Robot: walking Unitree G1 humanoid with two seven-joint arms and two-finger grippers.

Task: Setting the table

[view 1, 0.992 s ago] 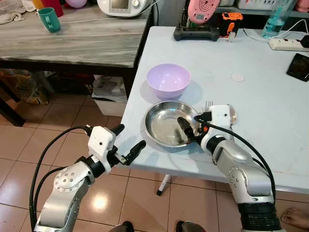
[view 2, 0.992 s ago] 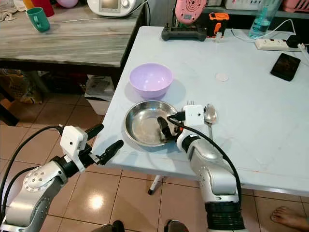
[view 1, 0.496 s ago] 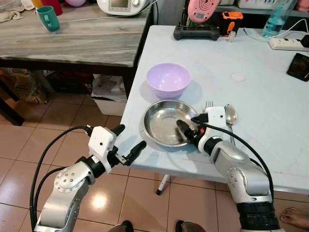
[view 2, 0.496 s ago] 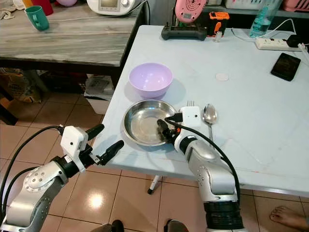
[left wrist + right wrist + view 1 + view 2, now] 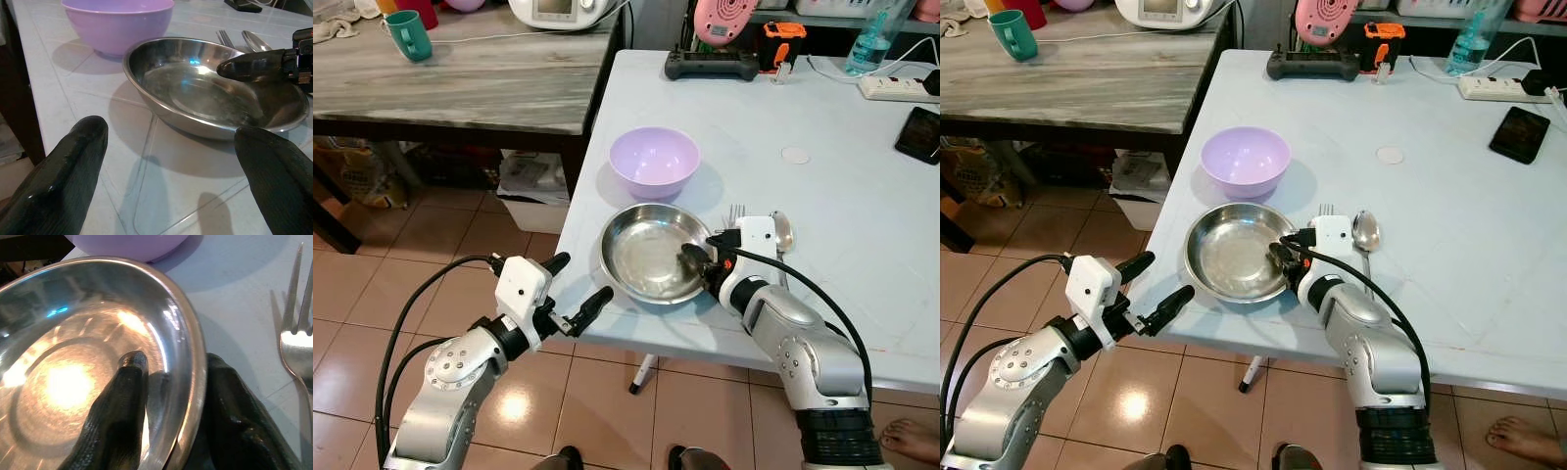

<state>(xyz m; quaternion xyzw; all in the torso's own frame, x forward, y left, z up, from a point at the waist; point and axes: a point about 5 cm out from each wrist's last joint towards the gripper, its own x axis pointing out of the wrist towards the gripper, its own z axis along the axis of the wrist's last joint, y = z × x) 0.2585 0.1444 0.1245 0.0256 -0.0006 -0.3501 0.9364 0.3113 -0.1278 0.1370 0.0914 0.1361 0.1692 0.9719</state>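
1. Steel plate [image 5: 651, 253]: near the table [image 5: 862, 225] front edge, before the purple bowl [image 5: 654, 161]; right gripper [image 5: 702, 262] open around its rim, one finger inside.
2. Left gripper [image 5: 576, 286]: released, off the edge.
3. Risk: the thin rim could slip; the plate might strike the fork [image 5: 298, 328] beside it.
4. Writing: none legible.
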